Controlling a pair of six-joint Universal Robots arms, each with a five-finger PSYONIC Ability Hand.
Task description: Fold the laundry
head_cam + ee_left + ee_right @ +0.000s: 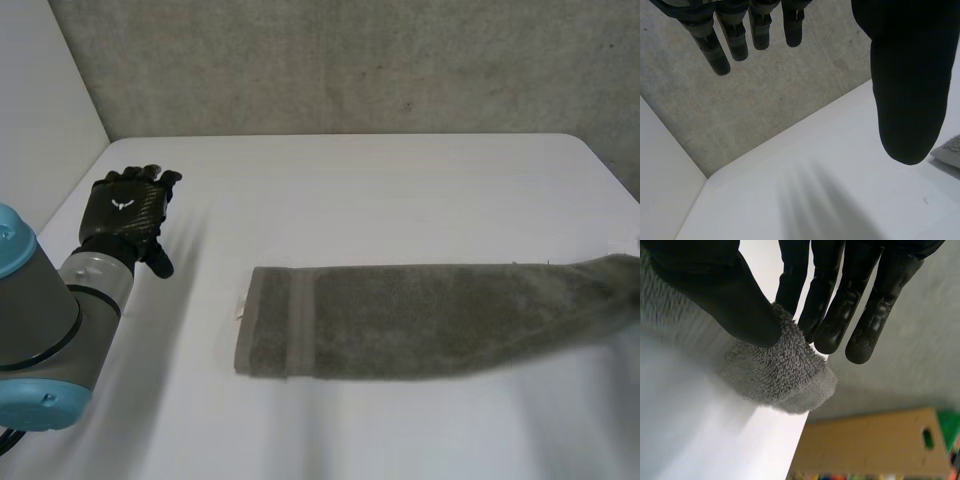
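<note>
The white surface carries the long grey towel, a folded strip running from the lower middle of the frame to its right edge. Your right robot hand pinches that right end between thumb and fingers; carry it level toward the hemmed end. Your left robot hand, open at centre left, could pin that hem.

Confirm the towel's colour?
Plain grey towel, flat woven band near its end; clearest in head view.
</note>
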